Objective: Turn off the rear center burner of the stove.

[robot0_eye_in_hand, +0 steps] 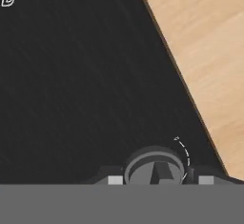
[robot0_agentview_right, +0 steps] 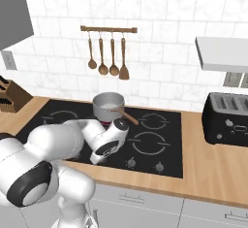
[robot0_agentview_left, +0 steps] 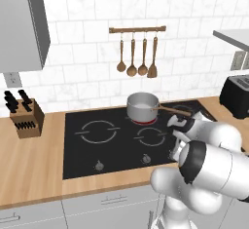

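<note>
Stove, a black glass cooktop set into the wooden counter. The rear center burner lies at the back of the glass, its disc showing red beneath a steel saucepan whose wooden handle points toward the robot's right. The arm reaches low over the front edge of the glass, well forward of that burner. In the hand view the pincer stands directly over a silver knob, with one dark fingertip on either side of it: spread and straddling the knob, though whether the tips touch it cannot be told. A dashed arc mark curves just beside the knob on the side nearer the glass's edge. The coming move appears to turn on this alignment: the knob sits between the fingertips, so closing and rotating should follow. Two more knobs line the front strip toward the robot's left.
</note>
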Robot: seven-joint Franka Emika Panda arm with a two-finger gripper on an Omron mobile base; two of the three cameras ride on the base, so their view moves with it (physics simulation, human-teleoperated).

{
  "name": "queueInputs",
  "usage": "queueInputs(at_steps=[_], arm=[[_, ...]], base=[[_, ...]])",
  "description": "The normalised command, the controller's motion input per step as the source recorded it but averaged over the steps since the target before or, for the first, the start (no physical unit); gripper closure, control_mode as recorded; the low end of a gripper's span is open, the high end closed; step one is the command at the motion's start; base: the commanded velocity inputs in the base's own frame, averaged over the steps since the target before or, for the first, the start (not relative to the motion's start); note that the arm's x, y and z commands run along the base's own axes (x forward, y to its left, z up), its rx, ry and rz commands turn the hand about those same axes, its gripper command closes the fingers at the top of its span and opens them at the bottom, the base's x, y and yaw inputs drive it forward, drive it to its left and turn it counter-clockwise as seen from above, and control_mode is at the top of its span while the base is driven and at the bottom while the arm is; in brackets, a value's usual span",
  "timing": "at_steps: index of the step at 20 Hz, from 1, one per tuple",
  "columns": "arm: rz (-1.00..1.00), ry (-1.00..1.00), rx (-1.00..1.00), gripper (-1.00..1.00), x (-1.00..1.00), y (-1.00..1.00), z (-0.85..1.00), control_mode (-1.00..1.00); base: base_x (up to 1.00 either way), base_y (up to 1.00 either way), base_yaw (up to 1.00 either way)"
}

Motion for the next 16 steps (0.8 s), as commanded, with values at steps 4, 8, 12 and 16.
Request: queueInputs(at_steps=[4, 8, 12, 16], arm=[[-0.71, 0.18, 0.04, 1.0, 0.6, 0.07, 0.0, -1.0], [-0.72, 0.26, 0.09, 1.0, 0.38, 0.04, 0.0, -1.0], [-0.78, 0.24, 0.09, 1.0, 0.24, 0.0, 0.0, -1.0], [-0.83, 0.2, 0.07, 1.0, 0.14, 0.0, 0.0, -1.0]], base=[[0.0, 0.0, 0.0], [0.0, 0.0, 0.0], [0.0, 0.0, 0.0], [0.0, 0.0, 0.0]])
